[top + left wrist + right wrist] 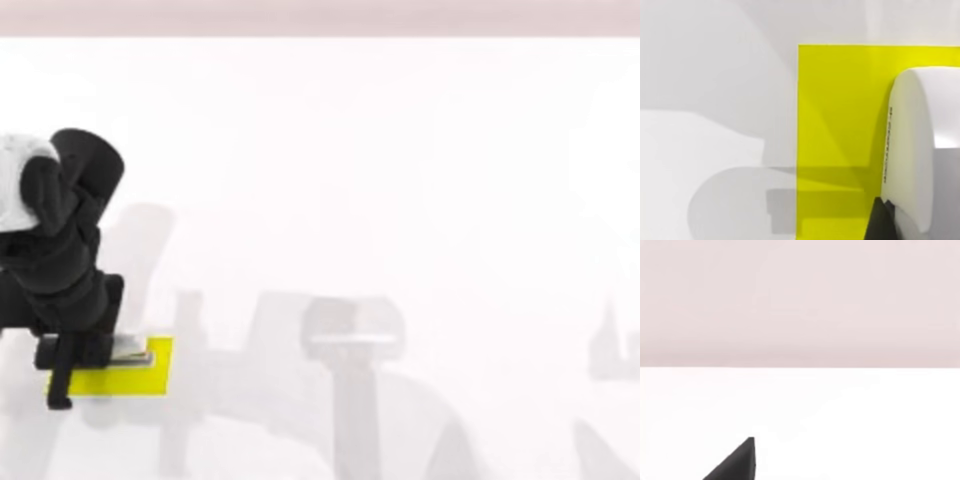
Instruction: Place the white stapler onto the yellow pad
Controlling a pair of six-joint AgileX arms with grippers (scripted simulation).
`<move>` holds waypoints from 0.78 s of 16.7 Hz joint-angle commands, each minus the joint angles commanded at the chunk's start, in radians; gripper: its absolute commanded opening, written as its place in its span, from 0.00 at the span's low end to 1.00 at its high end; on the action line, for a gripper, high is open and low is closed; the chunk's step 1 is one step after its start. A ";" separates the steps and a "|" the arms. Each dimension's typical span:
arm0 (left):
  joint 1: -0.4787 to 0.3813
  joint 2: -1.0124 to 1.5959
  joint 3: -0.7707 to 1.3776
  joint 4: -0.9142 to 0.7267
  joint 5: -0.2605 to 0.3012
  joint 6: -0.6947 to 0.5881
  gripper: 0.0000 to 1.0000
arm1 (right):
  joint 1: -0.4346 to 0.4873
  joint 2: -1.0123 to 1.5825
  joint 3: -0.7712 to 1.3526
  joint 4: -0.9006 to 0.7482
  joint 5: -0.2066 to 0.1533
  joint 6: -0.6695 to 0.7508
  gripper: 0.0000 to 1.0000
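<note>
White stapler (920,150) on yellow pad (840,125); side print unreadable.

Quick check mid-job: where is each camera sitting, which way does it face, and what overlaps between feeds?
Top view: above the table, looking down; shows the left arm, its tool over the yellow pad.
Left wrist view: on the left arm, facing the yellow pad and white stapler; a dark tool tip shows.
Right wrist view: on the right arm, facing bare table; one dark tip.
Top and left wrist views share pad and stapler.

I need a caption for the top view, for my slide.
Left gripper over the flat yellow pad, slim white stapler at its fingers.
</note>
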 joint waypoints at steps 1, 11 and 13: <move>0.000 0.000 0.000 0.000 0.000 0.000 0.30 | 0.000 0.000 0.000 0.000 0.000 0.000 1.00; 0.000 0.000 0.000 0.000 0.000 0.000 1.00 | 0.000 0.000 0.000 0.000 0.000 0.000 1.00; 0.000 0.000 0.000 0.000 0.000 0.000 1.00 | 0.000 0.000 0.000 0.000 0.000 0.000 1.00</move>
